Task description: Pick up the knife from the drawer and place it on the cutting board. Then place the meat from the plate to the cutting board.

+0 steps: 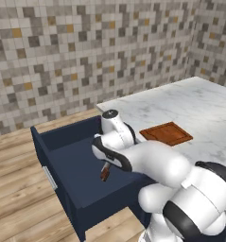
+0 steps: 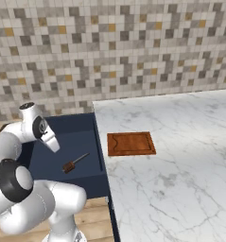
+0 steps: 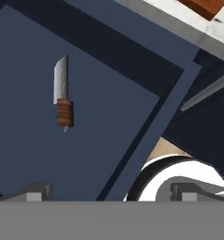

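the gripper hangs above the open drawer, its jaws spread wide and holding nothing; the two finger tips show far apart at the bottom of the hand view, one low left and one low right; below them the knife lies flat on the drawer's navy floor, well clear of the jaws, the pale blade at one end and the ribbed reddish-brown handle at the other; in the right base view the knife rests near the drawer's side that runs along the desk, handle toward the robot; in the left base view the arm hides most of it and just the handle shows; the drawer stands pulled out over the wooden floor; past it the cutting board lies flat on the marble desk, near the desk's edge beside the drawer; behind rises a tiled wall.
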Tool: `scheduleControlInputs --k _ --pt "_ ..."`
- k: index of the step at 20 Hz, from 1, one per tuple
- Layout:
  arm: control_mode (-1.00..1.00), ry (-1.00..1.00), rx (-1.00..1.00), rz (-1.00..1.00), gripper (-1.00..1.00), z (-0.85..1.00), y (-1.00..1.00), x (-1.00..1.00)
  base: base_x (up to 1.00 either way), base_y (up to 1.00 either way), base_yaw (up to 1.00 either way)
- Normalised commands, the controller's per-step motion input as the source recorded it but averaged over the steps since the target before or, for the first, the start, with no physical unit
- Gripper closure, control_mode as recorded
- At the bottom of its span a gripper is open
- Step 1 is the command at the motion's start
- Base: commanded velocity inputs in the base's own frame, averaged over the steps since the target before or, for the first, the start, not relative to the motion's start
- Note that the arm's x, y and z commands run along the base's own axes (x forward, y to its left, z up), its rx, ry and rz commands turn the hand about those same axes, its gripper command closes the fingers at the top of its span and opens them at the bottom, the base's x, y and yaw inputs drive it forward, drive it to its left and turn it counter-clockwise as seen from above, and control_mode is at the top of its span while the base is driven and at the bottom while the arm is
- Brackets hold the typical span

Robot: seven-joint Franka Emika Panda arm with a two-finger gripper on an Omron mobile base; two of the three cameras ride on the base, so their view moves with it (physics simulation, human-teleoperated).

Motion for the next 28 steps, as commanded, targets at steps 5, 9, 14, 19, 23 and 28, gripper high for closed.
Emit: scheduleControlInputs --k 5,9,14,19,23,28 --pt "-1.00 0.14 0.00 0.01 -1.00 -0.28 0.00 0.07 0.00 0.00 0.00" --pt "-1.00 0.12 0.00 0.00 -1.00 -0.27 0.00 0.01 0.00 0.00 0.00" --pt "-1.00 0.06 0.00 0.00 -1.00 -0.33 -0.01 0.00 0.00 0.00 0.00" --pt "-1.00 0.05 0.00 0.00 -1.00 -0.33 -0.02 0.00 0.00 0.00 0.00" --pt "-1.00 0.01 0.00 0.00 -1.00 -0.31 -0.11 0.00 0.00 0.00 0.00" --pt "-1.00 0.00 0.00 0.00 -1.00 -0.30 -0.09 0.00 0.00 0.00 0.00"
